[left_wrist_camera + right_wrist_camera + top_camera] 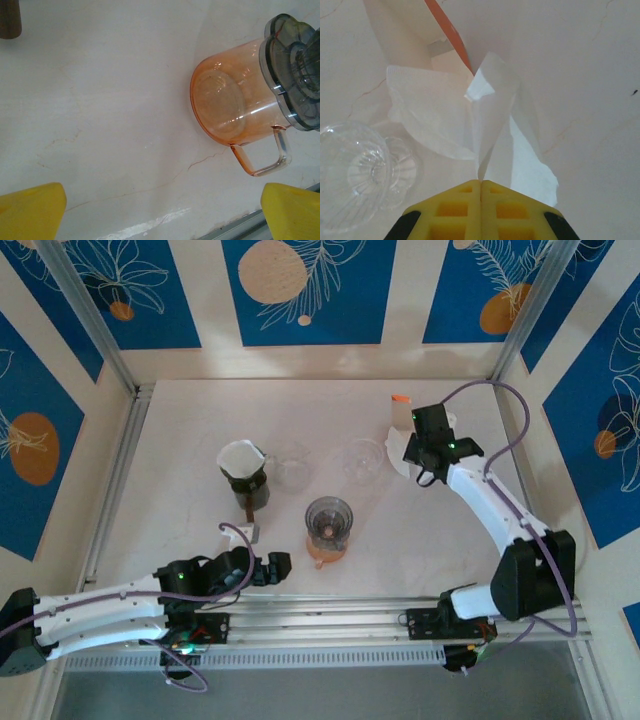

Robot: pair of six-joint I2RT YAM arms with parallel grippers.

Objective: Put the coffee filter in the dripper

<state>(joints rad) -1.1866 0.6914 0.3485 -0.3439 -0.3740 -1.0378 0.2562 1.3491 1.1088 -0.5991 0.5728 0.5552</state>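
The right gripper (481, 182) has its yellow fingers pressed together, pinching a raised fold of the white paper coffee filter (492, 100). In the right wrist view the sheet rises straight from the fingertips. More white paper hangs in the air above the pale marbled table (180, 440) to either side of it.

The clear ribbed glass dripper (360, 175) stands just beside this paper, its rim close to the paper's edge; whether the two touch I cannot tell. In the top view the filter (400, 458) and the right gripper (415, 455) are right of that dripper (362, 460). A white packet with an orange strip (400, 408) stands behind and right of it.

Nearer the arm bases and left of the glass dripper stands a see-through orange cup with a handle (235, 107), a smoky grey plastic dripper (295, 75) seated on top.

The left gripper (162, 210) lies further out the same way, well apart from the glass dripper. Its yellow fingers (30, 210) are spread wide and hold nothing, and the orange cup is just ahead of them.
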